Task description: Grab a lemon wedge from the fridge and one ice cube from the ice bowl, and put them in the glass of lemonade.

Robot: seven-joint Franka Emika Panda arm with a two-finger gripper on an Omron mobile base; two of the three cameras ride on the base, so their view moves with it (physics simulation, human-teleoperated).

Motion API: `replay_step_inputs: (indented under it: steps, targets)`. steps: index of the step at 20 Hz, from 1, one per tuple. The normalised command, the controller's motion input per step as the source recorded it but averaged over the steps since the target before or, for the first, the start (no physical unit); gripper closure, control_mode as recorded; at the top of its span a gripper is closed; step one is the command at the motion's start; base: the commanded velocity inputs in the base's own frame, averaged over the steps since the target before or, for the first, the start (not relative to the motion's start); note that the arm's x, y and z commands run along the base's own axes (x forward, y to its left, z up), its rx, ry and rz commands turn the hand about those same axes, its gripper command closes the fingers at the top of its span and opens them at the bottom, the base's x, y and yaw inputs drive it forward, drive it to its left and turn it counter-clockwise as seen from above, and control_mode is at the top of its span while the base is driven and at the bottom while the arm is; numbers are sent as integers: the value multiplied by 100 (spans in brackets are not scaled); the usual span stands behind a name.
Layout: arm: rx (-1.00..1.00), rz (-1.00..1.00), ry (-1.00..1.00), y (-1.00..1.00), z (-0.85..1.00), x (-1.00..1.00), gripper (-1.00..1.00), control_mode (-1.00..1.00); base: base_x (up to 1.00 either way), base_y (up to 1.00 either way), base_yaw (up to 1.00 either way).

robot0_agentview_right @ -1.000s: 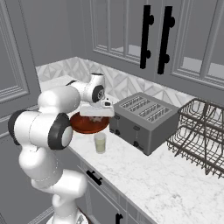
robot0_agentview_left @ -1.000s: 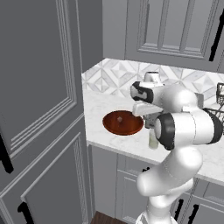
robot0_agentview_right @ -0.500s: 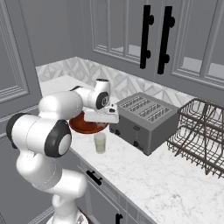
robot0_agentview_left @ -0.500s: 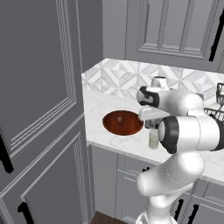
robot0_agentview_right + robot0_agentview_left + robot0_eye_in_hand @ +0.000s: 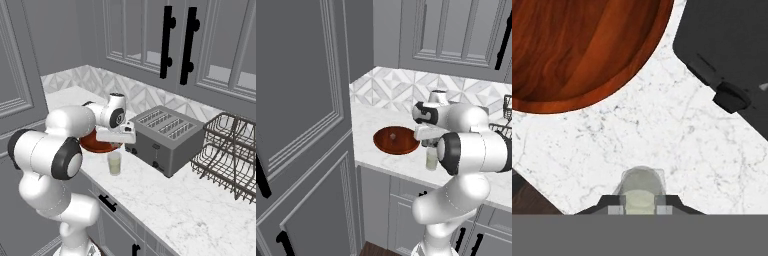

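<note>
glass of lemonade [image 5: 115,162] stands upright just beside the ice bowl [image 5: 396,140].

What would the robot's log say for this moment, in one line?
gripper: above glass of lemonade | hold: unclear | ice bowl: beside glass, one ice cube inside

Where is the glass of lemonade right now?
The glass of lemonade stands on the marble counter near its front edge, between the ice bowl and the toaster, under the pincer.
</note>
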Motion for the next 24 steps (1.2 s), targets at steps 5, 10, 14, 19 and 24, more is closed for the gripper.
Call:
replay_step_inputs:
  steps: [5, 10, 14, 19, 24]
  targets:
    - [0, 0, -7, 0, 0, -32, 100, -100, 0, 0, 0]
    - [0, 0, -18, 0, 0, -30, 100, -100, 0, 0, 0]
    - [0, 0, -5, 0, -1, -16, 100, -100, 0, 0, 0]
    - [0, 0, -11, 0, 5, -21, 100, -100, 0, 0, 0]
    - [0, 0, -11, 0, 10, -13, 100, -100, 0, 0, 0]
